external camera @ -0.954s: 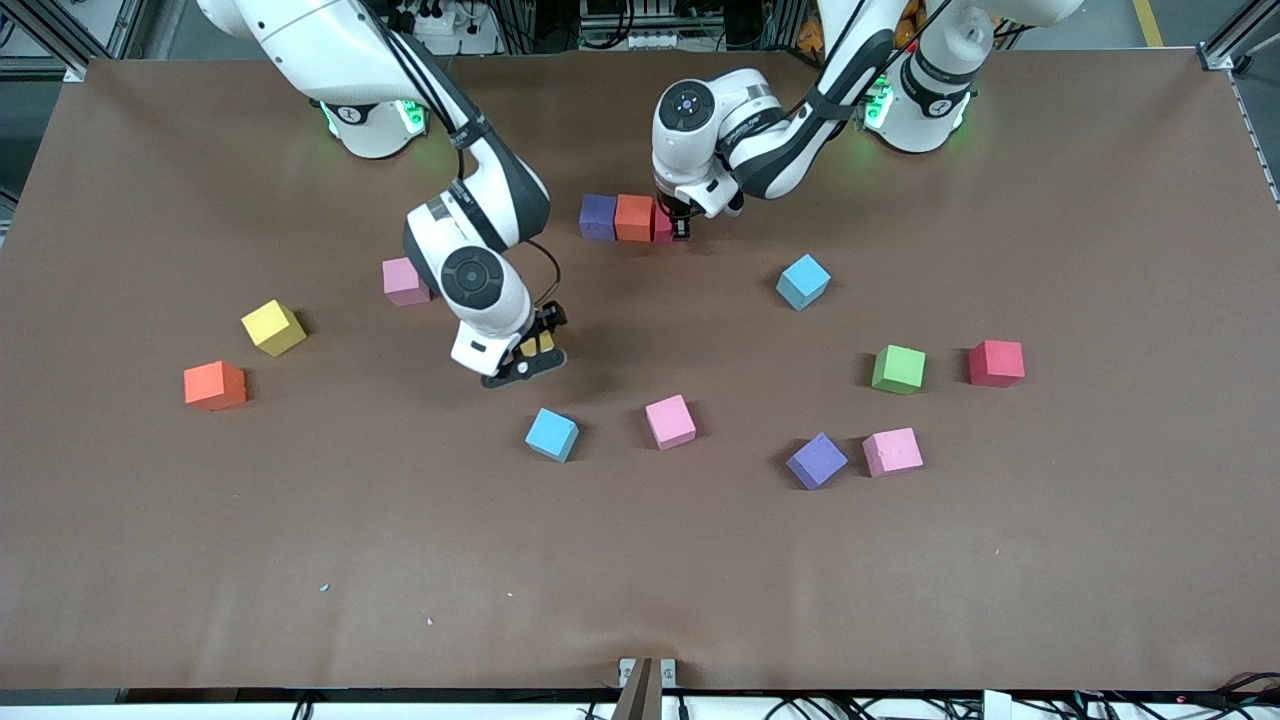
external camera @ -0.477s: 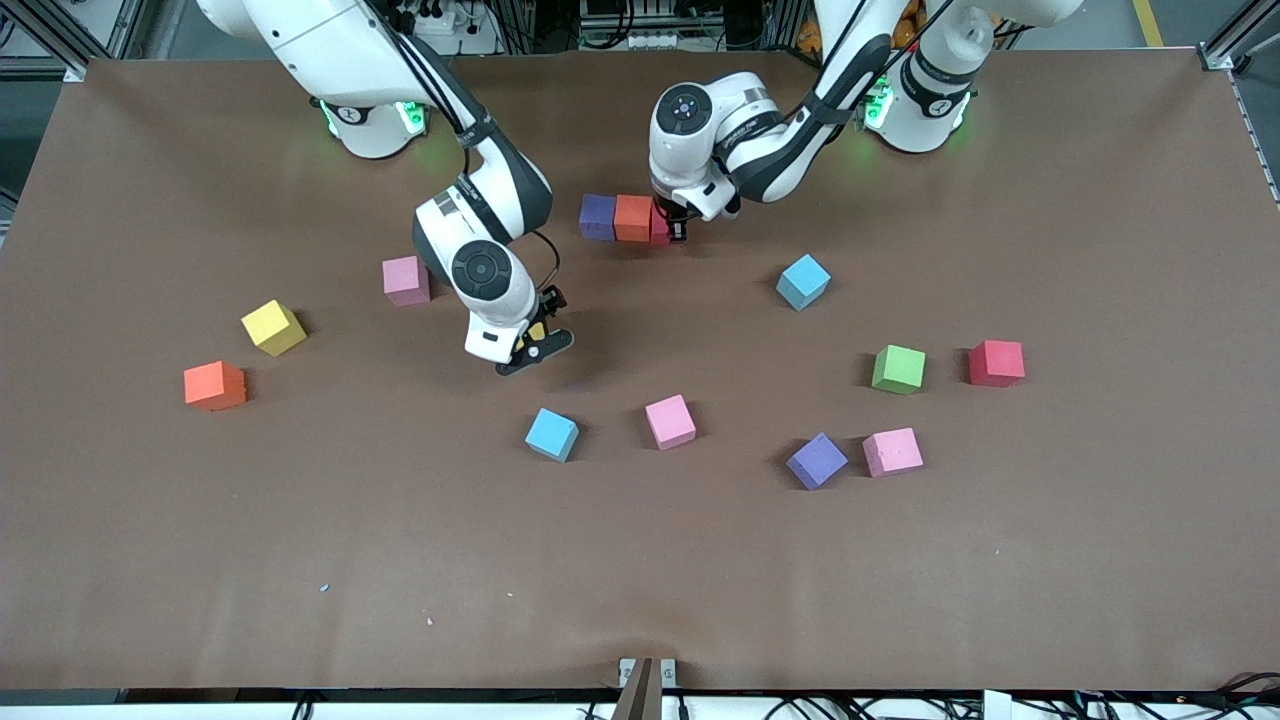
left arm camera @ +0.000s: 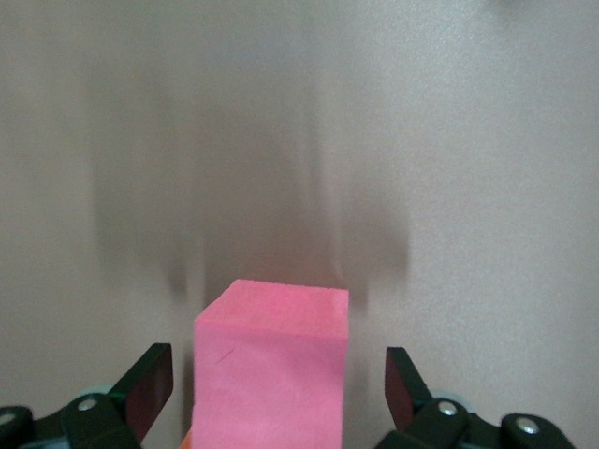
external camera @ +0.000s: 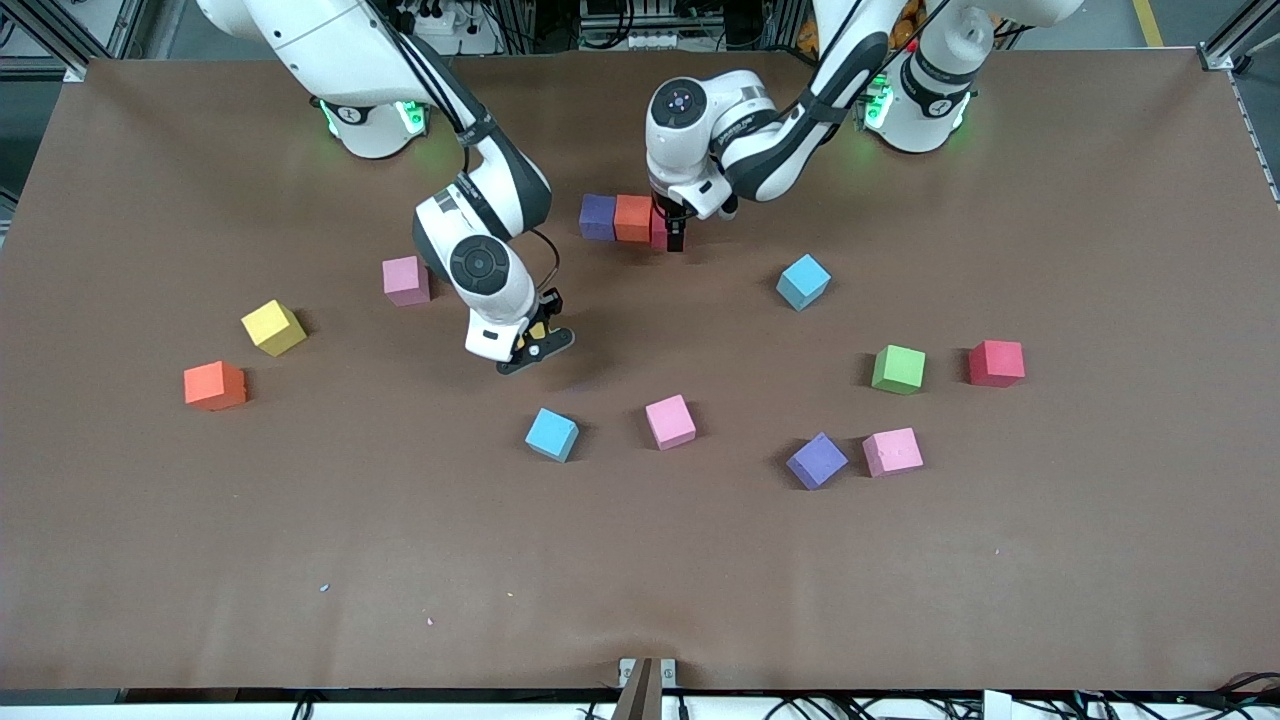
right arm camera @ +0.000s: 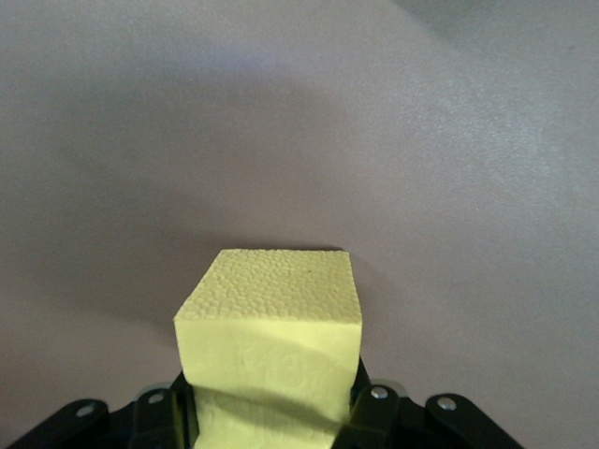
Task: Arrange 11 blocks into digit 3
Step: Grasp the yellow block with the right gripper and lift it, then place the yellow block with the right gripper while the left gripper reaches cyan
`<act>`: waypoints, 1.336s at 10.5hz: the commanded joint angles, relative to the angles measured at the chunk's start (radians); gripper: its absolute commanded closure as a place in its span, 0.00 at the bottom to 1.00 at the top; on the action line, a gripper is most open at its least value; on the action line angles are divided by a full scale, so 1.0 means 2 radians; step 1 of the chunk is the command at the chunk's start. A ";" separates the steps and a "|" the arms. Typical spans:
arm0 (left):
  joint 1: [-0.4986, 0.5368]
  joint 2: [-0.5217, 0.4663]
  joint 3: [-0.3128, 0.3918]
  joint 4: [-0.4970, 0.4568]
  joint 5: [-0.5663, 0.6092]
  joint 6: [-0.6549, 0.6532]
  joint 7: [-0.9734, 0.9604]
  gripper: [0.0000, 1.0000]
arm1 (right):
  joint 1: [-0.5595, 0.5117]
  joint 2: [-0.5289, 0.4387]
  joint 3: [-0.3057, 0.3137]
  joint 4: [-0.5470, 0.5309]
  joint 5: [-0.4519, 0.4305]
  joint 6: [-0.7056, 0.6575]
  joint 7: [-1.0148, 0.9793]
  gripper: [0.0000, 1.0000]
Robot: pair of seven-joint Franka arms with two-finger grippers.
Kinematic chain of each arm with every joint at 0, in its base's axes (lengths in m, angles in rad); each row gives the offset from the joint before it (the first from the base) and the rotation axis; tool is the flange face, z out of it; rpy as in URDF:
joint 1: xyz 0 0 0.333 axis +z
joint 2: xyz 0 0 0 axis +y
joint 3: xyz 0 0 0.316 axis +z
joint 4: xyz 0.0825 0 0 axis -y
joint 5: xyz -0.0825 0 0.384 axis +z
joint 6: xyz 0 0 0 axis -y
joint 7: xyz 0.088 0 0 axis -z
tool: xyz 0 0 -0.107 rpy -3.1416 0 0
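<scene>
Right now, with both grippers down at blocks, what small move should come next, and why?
Probably lift the left gripper straight up. Its fingers stand open, clear of the pink block, which sits against the orange block beside the purple block, so the row seems placed. The right gripper is shut on a yellow block and could then lift it.

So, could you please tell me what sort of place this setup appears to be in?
Most likely a robotics lab. Two white arms are bolted along one edge of a brown-covered table, loose foam blocks lie scattered across it, and aluminium framing and cabling stand past the table's edge by the arm bases.
</scene>
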 commanded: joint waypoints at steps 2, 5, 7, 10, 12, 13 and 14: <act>0.000 -0.054 -0.047 -0.002 0.024 -0.057 -0.074 0.00 | 0.002 -0.055 0.005 -0.011 0.009 -0.053 0.084 1.00; 0.009 -0.081 -0.056 0.006 0.021 -0.080 -0.057 0.00 | 0.014 -0.083 0.024 -0.044 0.056 -0.031 0.164 1.00; 0.050 -0.080 -0.056 0.029 0.021 -0.114 0.013 0.00 | 0.048 -0.104 0.023 -0.096 0.058 0.026 0.216 1.00; 0.147 -0.080 -0.056 0.062 0.020 -0.145 0.146 0.00 | 0.102 -0.104 0.023 -0.100 0.058 0.032 0.307 1.00; 0.212 -0.074 -0.054 0.085 0.019 -0.157 0.238 0.00 | 0.122 -0.100 0.023 -0.122 0.058 0.079 0.319 1.00; 0.238 -0.072 -0.055 0.085 0.019 -0.159 0.283 0.00 | 0.122 -0.099 0.023 -0.136 0.058 0.101 0.319 1.00; 0.250 -0.071 -0.054 0.074 0.019 -0.160 0.320 0.00 | 0.124 -0.096 0.023 -0.136 0.058 0.102 0.319 1.00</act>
